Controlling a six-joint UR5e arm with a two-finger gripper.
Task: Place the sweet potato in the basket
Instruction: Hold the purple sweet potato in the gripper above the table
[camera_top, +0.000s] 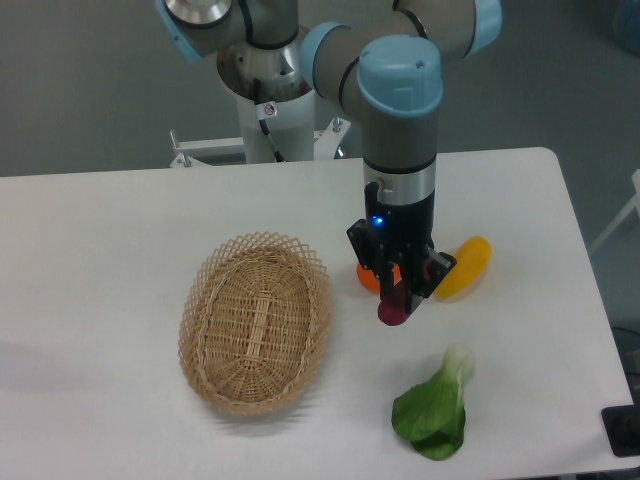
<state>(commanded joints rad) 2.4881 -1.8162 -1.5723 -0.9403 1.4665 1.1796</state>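
The sweet potato (393, 307) is a small magenta-purple tuber, held upright between the fingers of my gripper (402, 290). Only its lower end shows below the fingertips, and it hangs well above the table. The gripper is shut on it. The basket (256, 322) is an oval light-tan wicker basket lying to the left of the gripper, a short gap away, with nothing inside it.
A round orange fruit (369, 277) sits right behind the gripper, partly hidden. A yellow-orange elongated vegetable (465, 267) lies to the gripper's right. A green leafy vegetable (435, 408) lies near the front edge. The robot base stands at the back.
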